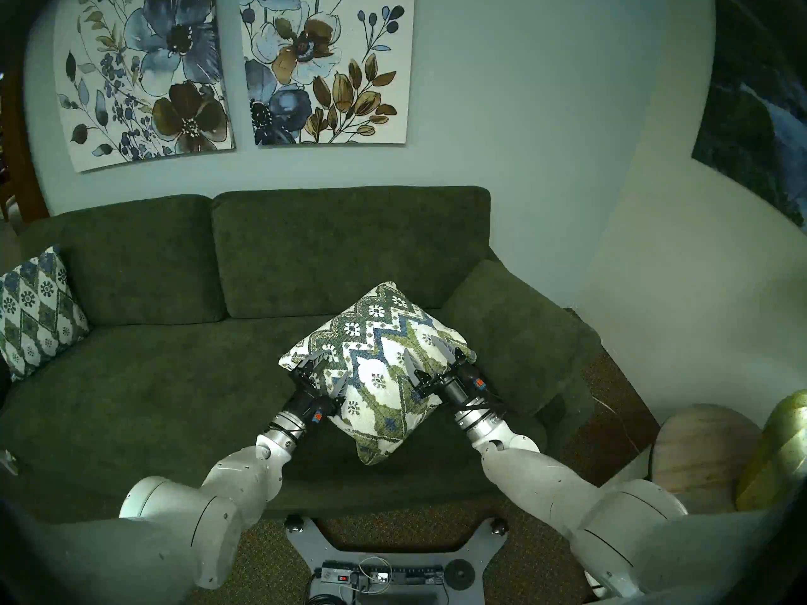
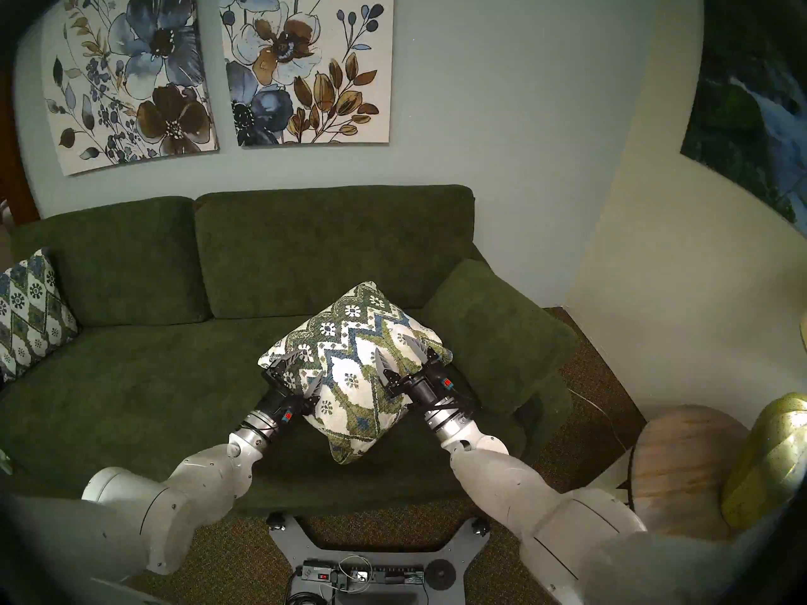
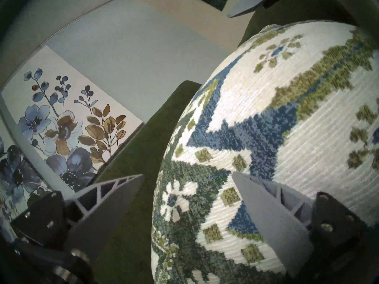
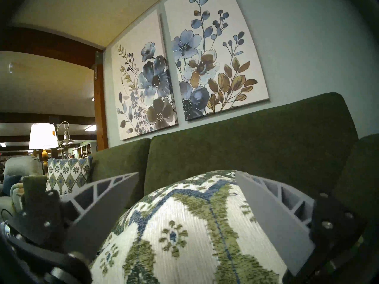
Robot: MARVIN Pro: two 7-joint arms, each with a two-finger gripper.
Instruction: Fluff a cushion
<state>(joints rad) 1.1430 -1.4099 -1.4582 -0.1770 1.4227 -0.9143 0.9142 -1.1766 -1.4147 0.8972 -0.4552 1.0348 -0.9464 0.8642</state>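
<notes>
a dark-green sofa (image 1: 174, 372) fills the room's middle, under two flower paintings (image 1: 236, 67) on the wall. a bluer diamond-lattice pillow (image 1: 35, 311) leans at the sofa's far left end, well apart from the work. the cushion (image 1: 375, 364) sits toward the sofa's right end, turned corner-up like a diamond; its lower corner points toward the seat's front edge, and it seems propped between the two arms, though whether it is clear of the seat cannot be told.

the left pincer (image 1: 323, 370) stands wide, both fingers in front of the cushion near its left corner. the right pincer (image 1: 430, 355) is also wide, both fingers in front near the right corner. in the wrist views only the right finger of each pincer is over the woven cover, without pinching it in.

the cushion looks light, plump and soft; the coarse weave should give good friction, and nothing here is fragile. corners are thin and may slip or fold, so the better hold is probably the two opposite side edges, pressed inward and released to push the filling back out.
</notes>
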